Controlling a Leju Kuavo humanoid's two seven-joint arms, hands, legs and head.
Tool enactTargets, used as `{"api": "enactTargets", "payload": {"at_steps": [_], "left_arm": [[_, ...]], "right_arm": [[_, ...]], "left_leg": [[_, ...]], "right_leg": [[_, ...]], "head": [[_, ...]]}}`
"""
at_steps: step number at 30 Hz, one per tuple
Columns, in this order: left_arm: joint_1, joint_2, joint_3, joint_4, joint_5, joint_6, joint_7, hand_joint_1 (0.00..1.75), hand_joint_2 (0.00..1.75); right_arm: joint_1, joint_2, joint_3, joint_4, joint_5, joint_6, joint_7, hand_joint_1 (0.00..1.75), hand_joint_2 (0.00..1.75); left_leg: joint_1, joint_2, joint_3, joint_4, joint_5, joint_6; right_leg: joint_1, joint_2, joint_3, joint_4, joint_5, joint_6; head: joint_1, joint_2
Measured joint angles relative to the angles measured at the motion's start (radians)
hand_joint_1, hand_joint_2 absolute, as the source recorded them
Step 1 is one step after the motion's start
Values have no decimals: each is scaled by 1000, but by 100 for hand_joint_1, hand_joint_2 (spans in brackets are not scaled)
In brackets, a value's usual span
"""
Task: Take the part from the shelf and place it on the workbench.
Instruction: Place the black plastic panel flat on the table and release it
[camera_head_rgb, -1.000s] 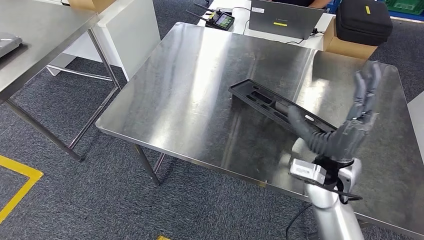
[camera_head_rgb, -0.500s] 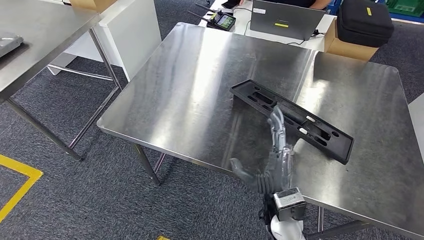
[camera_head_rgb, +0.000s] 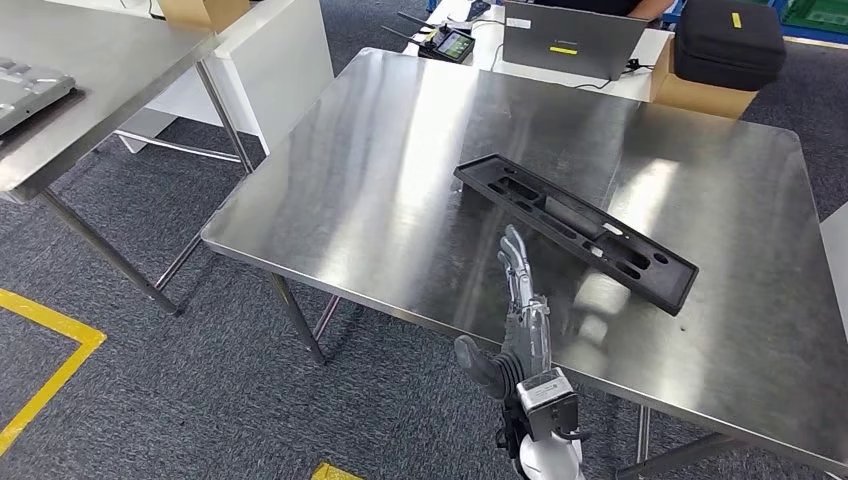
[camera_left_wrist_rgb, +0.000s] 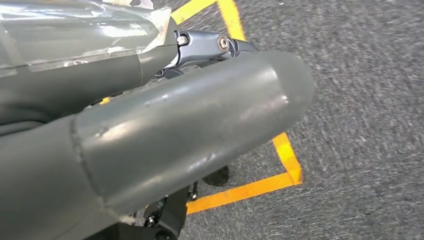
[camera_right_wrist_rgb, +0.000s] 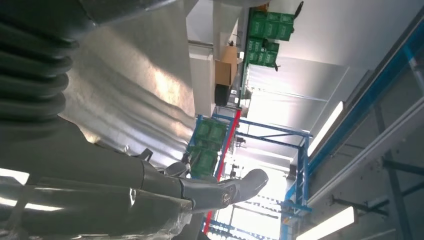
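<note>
Lay flat, diagonal, mid-surface: long black part, slotted thru. Hovered just beside part's near long edge, w/ fingers straight and apart, nothing held: right robot hand. Left robot hand: open, empty, over the floor. Looked rigid, light plastic; best gripped across narrow width, near middle.

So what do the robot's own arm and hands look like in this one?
The right arm is a silver metal tube with a boxy silver wrist block and a thin black cable; its right hand has dark grey, glossy segmented fingers. The left hand shows a thick, smooth grey thumb, lightly scuffed, with clear plastic film nearby.
</note>
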Motion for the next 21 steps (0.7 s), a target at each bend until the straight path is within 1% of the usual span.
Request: {"api": "enactTargets", "payload": {"at_steps": [1, 2, 3, 4, 5, 6, 7, 8, 9, 10, 11, 12, 13, 14, 15, 16, 17, 18, 19, 20, 21], "left_arm": [[2, 0, 1, 0, 0, 2, 1, 0, 0], [3, -1, 1, 0, 1, 4, 2, 0, 0], [4, -1, 1, 0, 1, 7, 4, 0, 0], [4, -2, 1, 0, 1, 11, 6, 0, 0], [4, -2, 1, 0, 1, 14, 9, 0, 0], [4, -3, 1, 0, 0, 16, 12, 0, 0], [5, -3, 1, 0, 0, 17, 14, 0, 0], [5, -4, 1, 0, 0, 16, 15, 0, 0], [6, -4, 1, 0, -1, 14, 16, 0, 0], [5, -5, 1, 0, -3, 11, 16, 0, 0], [5, -5, 1, -1, -7, 7, 16, 0, 0], [5, -6, 1, -2, -12, 3, 16, 0, 0], [6, -6, 0, -3, -17, 0, 16, 0, 0], [7, -7, -1, -4, -22, -4, 16, 0, 0], [7, -7, -1, -4, -25, -8, 16, 0, 0], [7, -8, -2, -5, -28, -11, 15, 0, 0], [7, -9, -2, -6, -30, -14, 15, 0, 0], [7, -10, -3, -6, -32, -16, 15, 0, 0], [7, -10, -3, -6, -34, -17, 15, 0, 0], [8, -11, -3, -6, -35, -18, 15, 0, 0], [8, -11, -3, -6, -35, -19, 15, 0, 0]], "right_arm": [[1, 4, 0, 0, 0, 0, 0, 0, 0], [3, 8, -1, 0, 0, -1, 1, 0, 0], [6, 11, -2, 0, -1, -2, 2, 0, 0], [11, 12, -3, 0, -2, -3, 4, 0, 0], [17, 13, -4, 0, -4, -4, 5, 0, 0], [23, 13, -6, 0, -6, -4, 6, 0, 0], [28, 13, -8, 0, -7, -6, 6, 0, 0], [33, 13, -11, 0, -9, -8, 6, 0, 0], [37, 13, -15, -1, -10, -11, 4, 0, 0], [40, 13, -18, -2, -10, -15, 3, 0, 0], [43, 13, -22, -4, -10, -19, 2, 0, 0], [46, 13, -25, -6, -11, -24, 1, 0, 0], [48, 13, -28, -9, -11, -27, 1, 0, 0], [52, 13, -31, -12, -11, -30, 0, 0, 0], [56, 12, -34, -15, -10, -34, 0, 0, 0], [62, 12, -37, -19, -10, -37, 0, 0, 0], [68, 10, -41, -22, -10, -39, 0, 0, 0], [72, 9, -45, -24, -10, -40, 0, 0, 0], [77, 7, -48, -24, -10, -40, 0, 0, 0], [80, 5, -51, -25, -10, -40, 0, 0, 0], [84, 3, -54, -25, -10, -40, 0, 0, 0]], "left_leg": [[3, 2, -7, 15, -21, -5], [6, 6, -19, 48, -61, -9], [8, 10, -35, 100, -113, -14], [9, 14, -52, 165, -166, -18], [10, 15, -65, 229, -203, -23], [11, 16, -67, 272, -218, -25], [12, 18, -51, 280, -213, -25], [13, 19, -15, 249, -196, -23], [13, 20, 41, 181, -175, -20], [12, 21, 99, 102, -164, -16], [10, 21, 143, 40, -156, -12], [6, 21, 169, 0, -155, -8], [2, 21, 175, -13, -156, -5], [-2, 20, 171, -13, -148, 1], [-1, 22, 165, -20, -140, 8], [0, 23, 158, -27, -130, 16], [2, 25, 149, -34, -117, 25], [3, 26, 136, -38, -104, 32], [1, 27, 123, -39, -93, 35], [-1, 27, 109, -38, -82, 38], [-3, 27, 94, -38, -71, 38]], "right_leg": [[-2, -3, -6, -1, 7, -12], [-4, -6, -14, -2, 15, -25], [-1, -10, -23, -2, 22, -34], [2, -12, -31, -1, 30, -41], [4, -15, -40, 0, 39, -43], [7, -18, -49, 1, 47, -43], [9, -20, -58, 1, 55, -42], [10, -21, -67, 2, 63, -39], [10, -21, -73, 2, 69, -36], [12, -22, -77, 2, 74, -32], [13, -23, -79, 2, 79, -26], [14, -24, -80, 1, 84, -19], [14, -25, -81, 1, 89, -12], [14, -26, -81, -2, 96, -4], [14, -26, -84, 0, 99, 2], [16, -24, -93, 8, 91, 5], [17, -21, -107, 31, 68, 3], [18, -17, -126, 74, 31, -3], [17, -14, -147, 134, -13, -9], [17, -12, -164, 199, -50, -12], [17, -12, -171, 251, -72, -10]], "head": [[-1, 0], [-1, 0], [-2, 0], [-2, 0], [-3, 0], [-3, 0], [-3, 0], [-3, 0], [-3, 0], [-3, 0], [-2, 0], [-1, 0], [-1, 0], [-1, 0], [-2, 0], [-2, 0], [-1, 0], [0, 0], [2, 0], [3, 0], [3, 0]]}}
